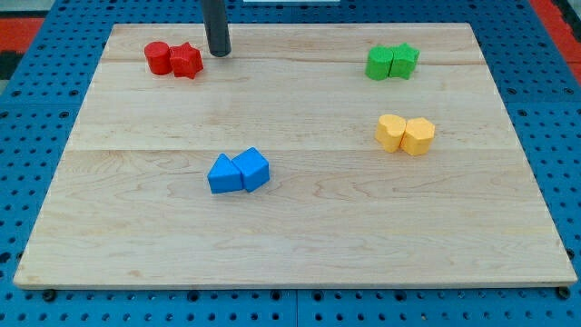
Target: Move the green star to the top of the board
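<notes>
Bench: the pale wooden bench (300, 245) fills most of the view and rests on a blue perforated base (18, 182).
Blue pair: nearest the view's bottom, left of centre, a blue wedge-like block (223, 174) touches a blue cube (255, 168) on its right.
Yellow pair: farther up on the view's right, a yellow rounded block (391, 132) touches a second yellow block (418, 136); their exact shapes cannot be made out.
Green pair: near the view's top right, a green cylinder sits pressed against the green star-shaped block (406, 60), which lies on its right.
Task block position: the green star-shaped block is already close to the bench's far edge, above the yellow pair.
Red pair: near the view's top left, a red cylinder (158, 57) touches a red star-like block (187, 61).
Tip: the dark rod comes down from the view's top, and the tip (219, 53) stands on the wood just right of the red star-like block, apart from it.
Tip to task block: the green star-shaped block lies well apart to the view's right of the tip, at about the same depth on the bench, with the green cylinder between them.
Hand state: the arm ends in the plain rod, which grasps nothing and touches no block.
</notes>
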